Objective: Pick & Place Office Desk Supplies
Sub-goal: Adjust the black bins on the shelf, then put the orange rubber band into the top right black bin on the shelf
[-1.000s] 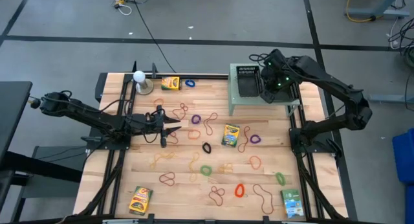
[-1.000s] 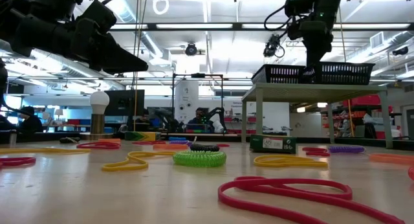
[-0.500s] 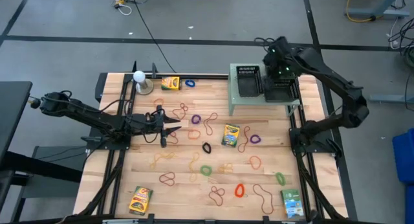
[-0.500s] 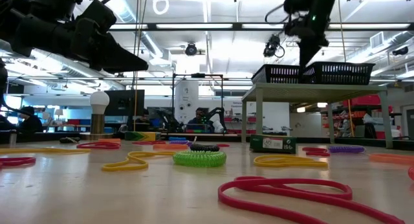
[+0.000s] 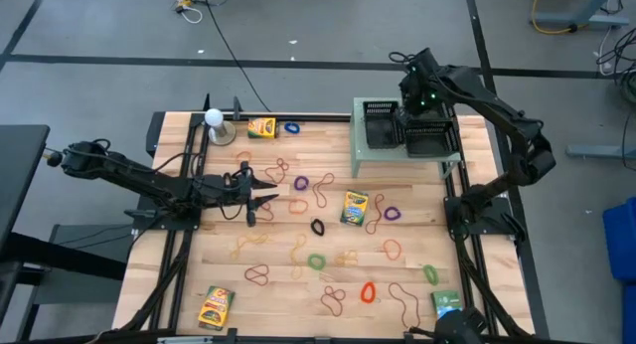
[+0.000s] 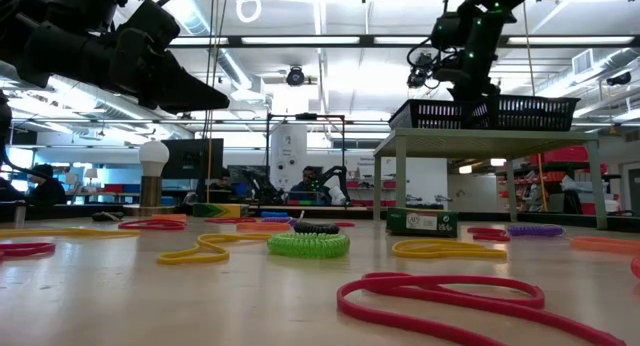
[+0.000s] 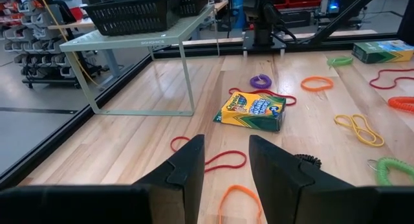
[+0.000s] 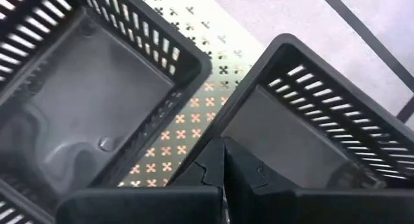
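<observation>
A crayon box [image 7: 252, 110] was seen lying beyond the parted fingers [image 7: 184, 169], with a red rubber band [image 7: 210, 159] between them.

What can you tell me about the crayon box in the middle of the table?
The crayon box is a small, flat cardboard pack, yellow with a green band and colourful print on its front. It looks closed and lies flat on the wooden table, face up and turned slightly askew. It sits in front of the green stand that carries the black baskets. Rubber bands lie around it, with a purple band just to the right of it. No tool touches it.
</observation>
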